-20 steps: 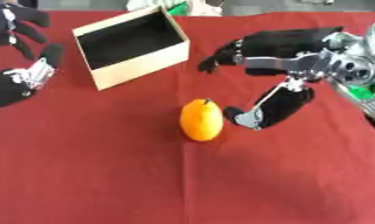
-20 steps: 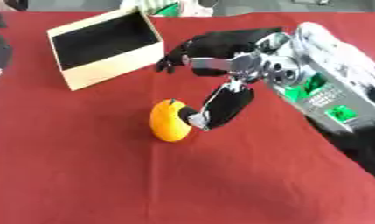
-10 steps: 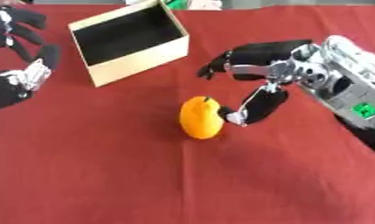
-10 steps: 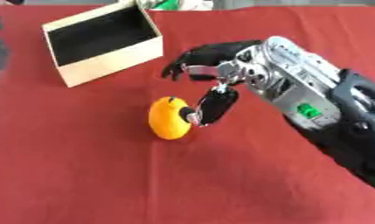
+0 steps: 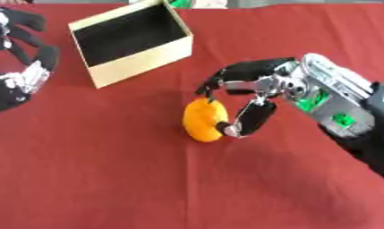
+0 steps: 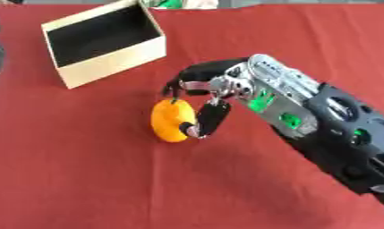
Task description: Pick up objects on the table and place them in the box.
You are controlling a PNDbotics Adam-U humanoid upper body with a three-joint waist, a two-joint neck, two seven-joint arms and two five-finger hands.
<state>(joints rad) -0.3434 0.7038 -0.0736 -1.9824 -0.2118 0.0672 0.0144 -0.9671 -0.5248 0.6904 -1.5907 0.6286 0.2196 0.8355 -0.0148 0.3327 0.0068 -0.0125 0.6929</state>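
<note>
One orange fruit [image 5: 202, 126] on red tablecloth [image 5: 108, 179], near centre, just right and below open cream box [image 5: 132, 40] with black inside. Right hand [image 5: 253, 96] around fruit from right: thumb touching its right side, fingers curled over top, tips at or just above it; not lifted. Left hand [image 5: 22, 76] idle at left edge, well apart from fruit, fingers relaxed and spread, holding nothing. Box upright, askew, empty.
</note>
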